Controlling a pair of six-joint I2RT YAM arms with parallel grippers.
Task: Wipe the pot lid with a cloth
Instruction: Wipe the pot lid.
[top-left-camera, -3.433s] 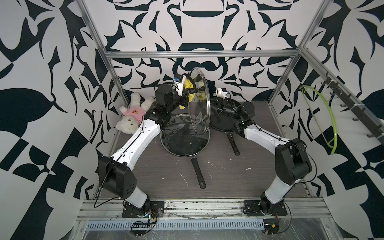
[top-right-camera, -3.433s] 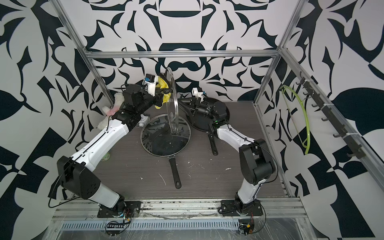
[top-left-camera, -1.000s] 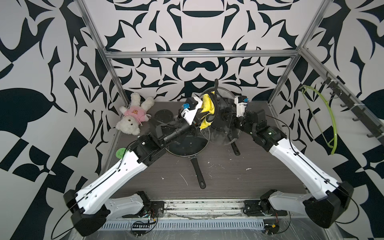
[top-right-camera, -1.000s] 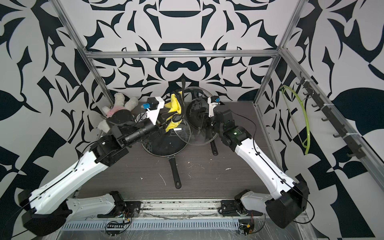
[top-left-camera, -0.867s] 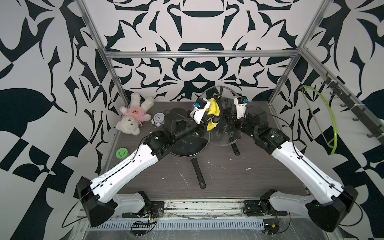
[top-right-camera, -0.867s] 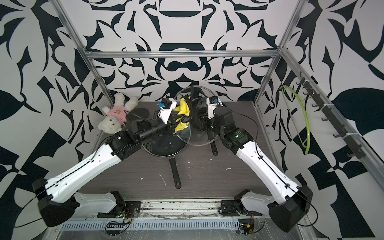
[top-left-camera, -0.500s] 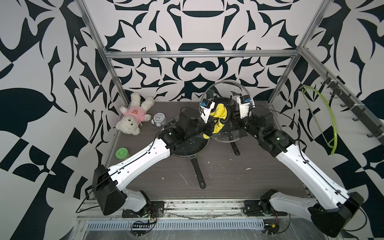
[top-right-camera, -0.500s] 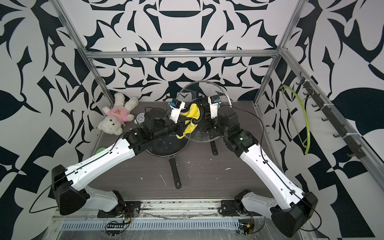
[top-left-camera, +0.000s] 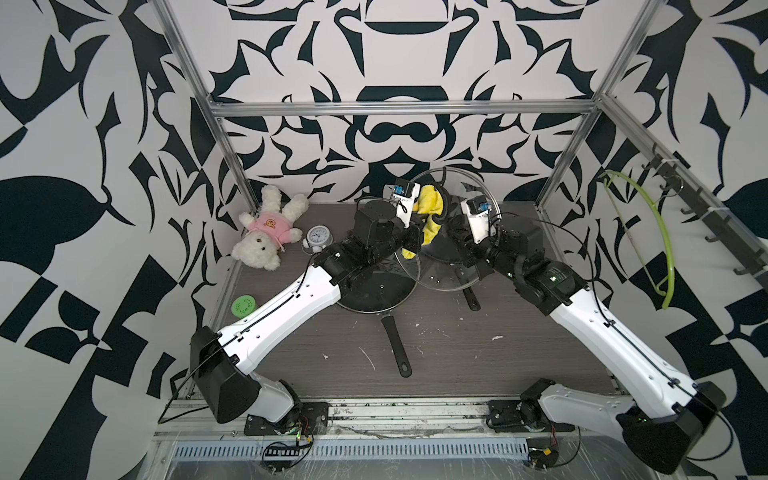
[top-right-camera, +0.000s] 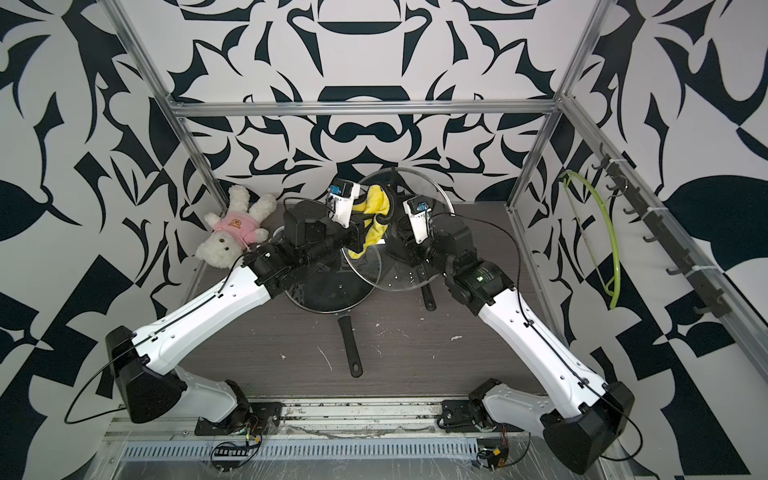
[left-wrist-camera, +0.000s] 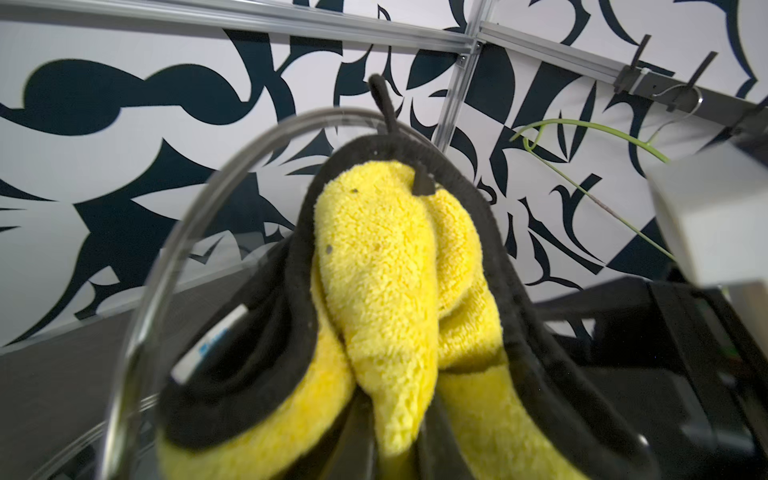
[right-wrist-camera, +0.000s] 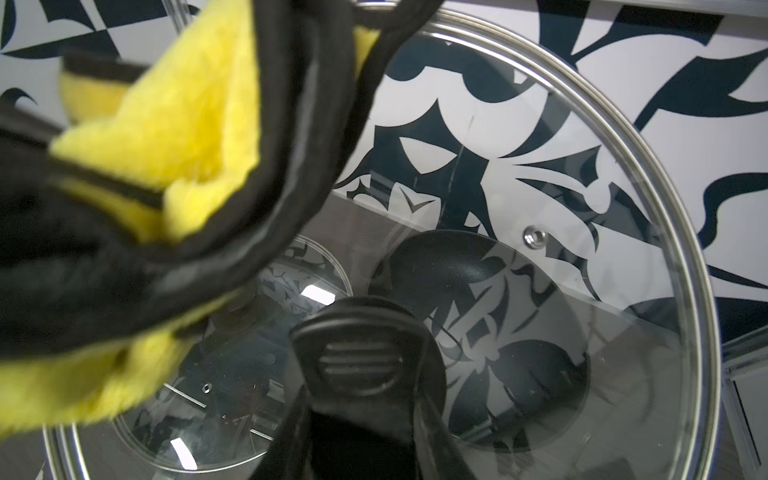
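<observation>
The pot lid (top-left-camera: 440, 272), clear glass with a steel rim, is held on edge above the table's back middle. My right gripper (top-left-camera: 451, 226) is shut on its black knob (right-wrist-camera: 361, 353). The cloth (top-left-camera: 428, 210), fluffy yellow with a dark trim, is bunched in my shut left gripper (top-left-camera: 417, 235). It rests against the upper left part of the lid, on the knob side, in both top views. In the left wrist view the cloth (left-wrist-camera: 382, 266) fills the middle, with the lid's rim (left-wrist-camera: 174, 232) curving beside it. The lid (right-wrist-camera: 561, 208) and cloth (right-wrist-camera: 166, 137) fill the right wrist view.
A black frying pan with a second glass lid (top-left-camera: 374, 291) lies under the left arm, its handle (top-left-camera: 395, 345) pointing forward. Another pan's handle (top-left-camera: 469, 297) shows below the held lid. A teddy bear (top-left-camera: 266, 232), alarm clock (top-left-camera: 318, 239) and green disc (top-left-camera: 244, 306) sit left. A green hanger (top-left-camera: 648, 232) hangs right.
My left gripper has carried the cloth slightly back, still against the lid. The right arm is still holding the lid's knob.
</observation>
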